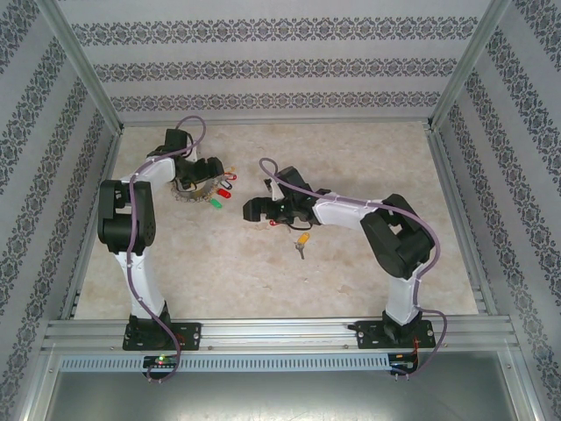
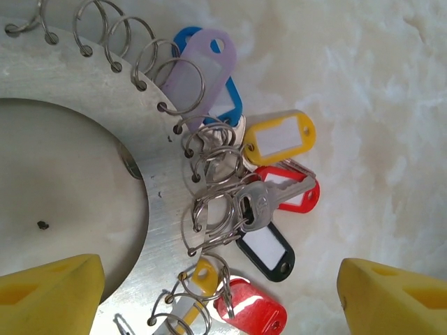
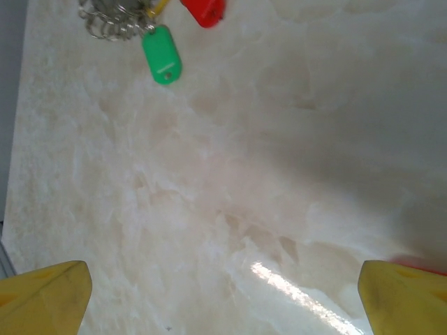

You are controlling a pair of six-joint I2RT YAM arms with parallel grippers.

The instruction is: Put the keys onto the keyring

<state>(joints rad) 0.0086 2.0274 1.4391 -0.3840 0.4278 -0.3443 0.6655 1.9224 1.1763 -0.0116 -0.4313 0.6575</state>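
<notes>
Currently left end effector [image 2: 220,300] wide over keyring [image 2: 70,84]; right end effector [image 3: 223,300] wide; labels [image 2: 278,138] blank.

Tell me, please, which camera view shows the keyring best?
The left wrist view: the keyring sits close up, its grey metal band, wire loops and coloured tags sharp. The top external view shows the keyring small and far off; the right wrist view catches its edge with a green tag.

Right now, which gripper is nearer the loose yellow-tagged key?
Right. The right gripper hovers just left of and beyond the yellow-tagged key; the left gripper is farther left, over the keyring.
</notes>
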